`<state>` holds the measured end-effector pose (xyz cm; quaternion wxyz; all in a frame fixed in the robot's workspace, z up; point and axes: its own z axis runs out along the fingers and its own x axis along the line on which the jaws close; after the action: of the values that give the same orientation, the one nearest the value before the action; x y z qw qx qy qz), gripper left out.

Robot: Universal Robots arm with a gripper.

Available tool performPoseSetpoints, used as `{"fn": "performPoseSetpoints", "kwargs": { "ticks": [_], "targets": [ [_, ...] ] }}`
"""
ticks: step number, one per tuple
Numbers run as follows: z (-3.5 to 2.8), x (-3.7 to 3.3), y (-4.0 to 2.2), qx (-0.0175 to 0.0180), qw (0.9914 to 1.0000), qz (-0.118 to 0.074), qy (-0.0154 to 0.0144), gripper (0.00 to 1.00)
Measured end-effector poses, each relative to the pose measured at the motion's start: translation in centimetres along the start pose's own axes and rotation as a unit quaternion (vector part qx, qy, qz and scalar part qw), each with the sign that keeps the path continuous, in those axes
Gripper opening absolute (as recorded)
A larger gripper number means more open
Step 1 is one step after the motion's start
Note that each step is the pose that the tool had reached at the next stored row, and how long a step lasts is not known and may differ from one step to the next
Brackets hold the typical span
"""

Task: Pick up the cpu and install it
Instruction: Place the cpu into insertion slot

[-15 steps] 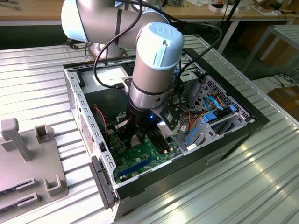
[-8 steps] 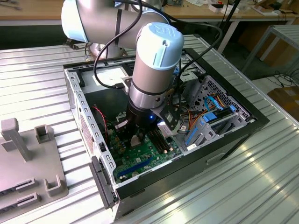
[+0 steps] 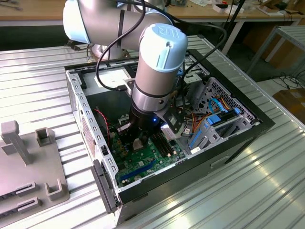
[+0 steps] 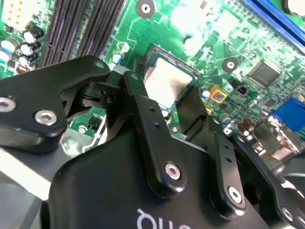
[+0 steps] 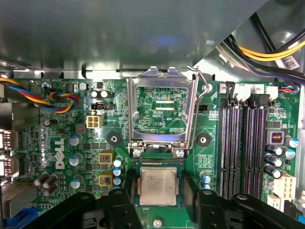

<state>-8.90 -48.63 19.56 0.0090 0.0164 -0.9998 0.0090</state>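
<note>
The cpu (image 5: 157,186), a small silver-grey square, lies flat in the black-framed socket on the green motherboard (image 5: 95,143). Just beyond it the socket's metal load plate (image 5: 162,76) stands flipped up with its lever beside it. My gripper (image 5: 158,192) hangs right over the socket, its black fingers (image 5: 123,205) on either side of the chip, closed on its edges. In the second wrist view the cpu (image 4: 167,81) shows between the gripper's (image 4: 164,93) finger links. In the exterior view the gripper (image 3: 140,143) reaches down into the open computer case (image 3: 81,109).
Black memory slots (image 5: 243,143) run beside the socket. Coloured cables (image 5: 62,100) cross the board's far side. A drive cage with blue parts (image 3: 214,124) fills the case on the exterior view's right. A grey fixture (image 3: 28,162) lies on the ribbed metal table.
</note>
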Motion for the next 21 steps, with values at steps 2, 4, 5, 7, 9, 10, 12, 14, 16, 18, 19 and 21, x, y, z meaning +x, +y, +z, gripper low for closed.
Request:
{"fn": "performPoseSetpoints", "kwargs": {
  "ticks": [2, 4, 5, 7, 9, 10, 12, 14, 16, 18, 19, 21],
  "targets": [
    [-0.02, 0.00, -0.01, 0.0002, 1.00000, 0.000, 0.0001, 0.54],
    [-0.03, -0.01, -0.01, 0.0003, 1.00000, 0.000, 0.0002, 0.54],
    [-0.03, -0.03, -0.01, 0.0003, 1.00000, 0.000, 0.0003, 0.54],
    [-0.03, -0.08, -0.02, 0.0004, 1.00000, 0.000, 0.0003, 0.54],
    [-0.04, -0.18, -0.02, 0.0004, 1.00000, 0.000, 0.0003, 0.54],
    [-0.04, -0.20, -0.02, 0.0004, 1.00000, 0.000, 0.0002, 0.54],
    [-0.03, -0.23, -0.02, 0.0004, 1.00000, 0.000, 0.0002, 0.54],
    [-0.04, -0.25, -0.02, 0.0004, 1.00000, 0.000, 0.0002, 0.54],
    [-0.03, -0.26, -0.02, 0.0004, 1.00000, 0.000, 0.0002, 0.54],
    [-0.03, -0.29, -0.02, 0.0004, 1.00000, 0.000, 0.0003, 0.54],
    [-0.02, -0.32, -0.02, 0.0004, 1.00000, 0.000, 0.0002, 0.54],
    [-0.01, -0.35, -0.02, 0.0004, 1.00000, 0.001, 0.0003, 0.54]
  ]
}}
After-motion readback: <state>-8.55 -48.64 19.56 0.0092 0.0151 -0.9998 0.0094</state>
